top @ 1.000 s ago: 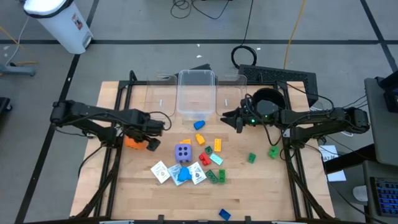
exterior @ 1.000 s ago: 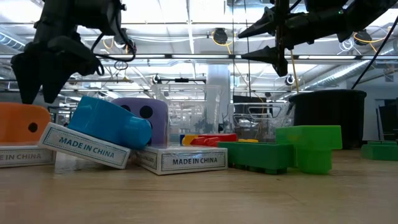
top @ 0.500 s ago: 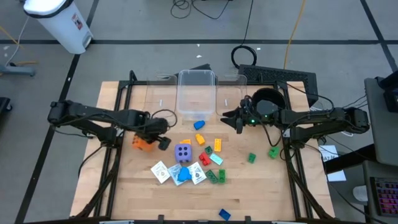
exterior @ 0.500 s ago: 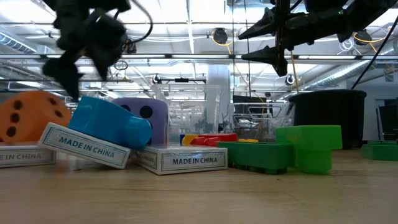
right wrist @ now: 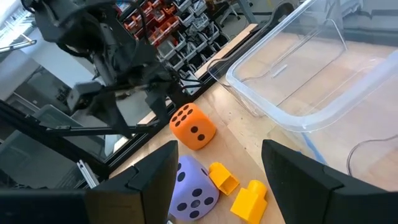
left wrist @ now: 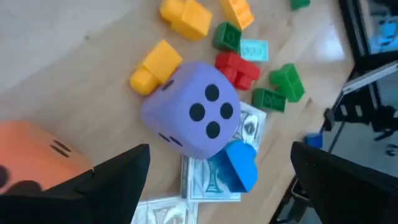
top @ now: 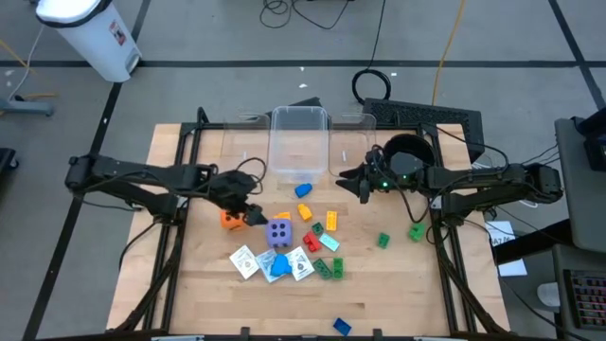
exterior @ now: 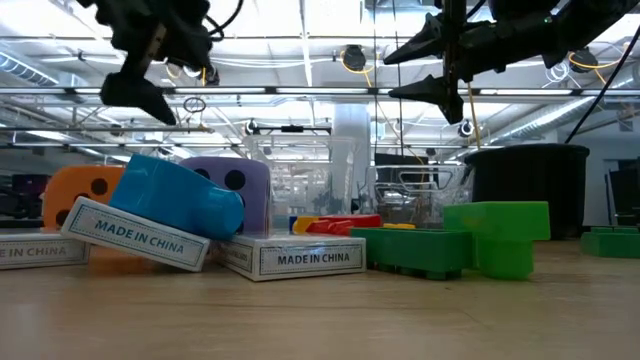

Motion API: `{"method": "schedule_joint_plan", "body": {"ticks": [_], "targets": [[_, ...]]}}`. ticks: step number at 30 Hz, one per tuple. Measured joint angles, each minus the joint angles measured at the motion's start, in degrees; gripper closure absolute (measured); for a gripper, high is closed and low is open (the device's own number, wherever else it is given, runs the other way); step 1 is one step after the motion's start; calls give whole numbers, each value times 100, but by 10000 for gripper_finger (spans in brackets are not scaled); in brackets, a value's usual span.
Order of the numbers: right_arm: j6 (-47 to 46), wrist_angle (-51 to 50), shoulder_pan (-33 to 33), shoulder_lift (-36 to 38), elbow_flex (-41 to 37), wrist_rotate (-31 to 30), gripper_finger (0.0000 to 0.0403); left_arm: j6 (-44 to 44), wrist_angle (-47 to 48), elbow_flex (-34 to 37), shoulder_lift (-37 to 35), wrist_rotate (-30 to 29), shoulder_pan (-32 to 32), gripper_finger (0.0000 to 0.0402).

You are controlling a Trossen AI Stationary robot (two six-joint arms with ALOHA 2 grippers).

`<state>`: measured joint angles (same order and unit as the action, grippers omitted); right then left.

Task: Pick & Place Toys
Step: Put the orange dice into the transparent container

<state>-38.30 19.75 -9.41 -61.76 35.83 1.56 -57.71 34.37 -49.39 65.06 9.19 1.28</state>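
Note:
The toys lie in the middle of the table. An orange die [top: 230, 220] rests beside a purple die [top: 278, 232], with white cards [top: 244, 260] and red, yellow, green and blue bricks [top: 331, 221] around them. My left gripper [top: 250, 212] hangs open above the table, just over the orange die [left wrist: 31, 155] and facing the purple die [left wrist: 193, 115], with nothing between its fingers. In the low view it [exterior: 135, 90] is well above the toys. My right gripper [top: 348, 182] waits open in the air near the black pot [top: 407, 156], pointing at the dice [right wrist: 193, 127].
A clear bin [top: 299, 142] stands at the table's far middle, with a blue brick [top: 303, 189] just in front of it. Green bricks [top: 415, 230] lie at the right. Another blue brick [top: 341, 327] sits at the near edge. Bare wood shows at the near left.
My left gripper has risen from low over the orange die, tipped from pointing steeply down to a slant, and moved a little toward the table's right. It has stayed open. The orange die has rolled a short way toward the purple die and shows a different face.

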Motion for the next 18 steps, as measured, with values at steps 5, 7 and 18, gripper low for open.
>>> {"method": "schedule_joint_plan", "body": {"ticks": [5, 7, 18], "targets": [[-1, -22, 0, 0, 0, 1, 177, 294, 896, 3, -417, -378, -4, 9], [-2, -30, 0, 0, 0, 2, 177, 621, 1182, 5, -581, -483, -4, 9], [-2, -208, 0, 0, 2, 17, 177, 2722, 2495, 2, -637, 6, -116, 9]]}}
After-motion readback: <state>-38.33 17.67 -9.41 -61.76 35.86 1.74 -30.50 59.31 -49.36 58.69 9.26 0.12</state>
